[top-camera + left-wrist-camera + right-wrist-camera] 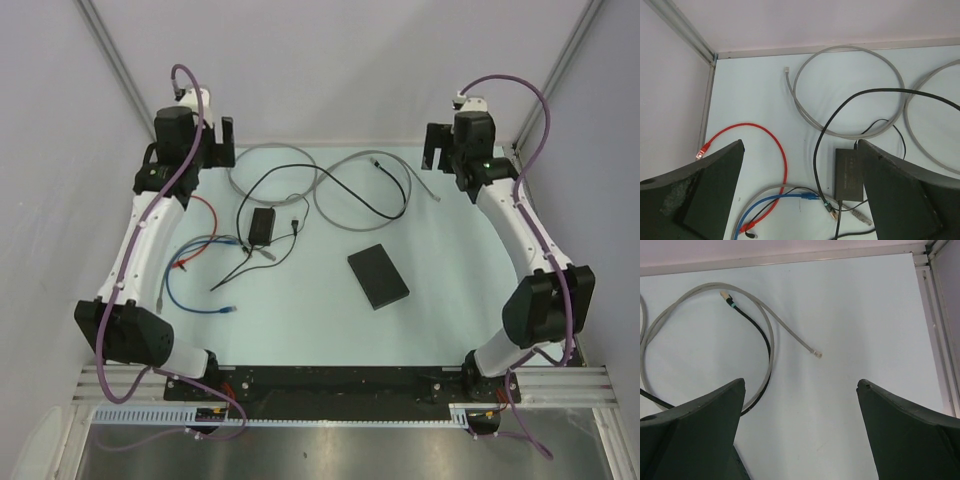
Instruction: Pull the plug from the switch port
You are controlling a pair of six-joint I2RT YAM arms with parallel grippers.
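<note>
Jaws wide and empty on left gripper [800, 142] and right gripper [801, 381], both parked in far corners, presumably clear of loose cables [850, 48]. Switch box [378, 277] right of centre; port and plug indiscernible.

From my remote view, the pale blue-green table [450, 230] carries a tangle of loose leads on its left and far side. A small chunky black brick [849, 172] with a thin black cord lies left of centre. A red cable [775, 137] arcs to its left, and a blue cable [775, 198] curls nearer. I see a grey cable loop [850, 47] at the far middle and a second grey cable [771, 325] to its right. A black cable [875, 90] crosses both; its teal-banded tip [730, 302] rests inside the right loop.
</note>
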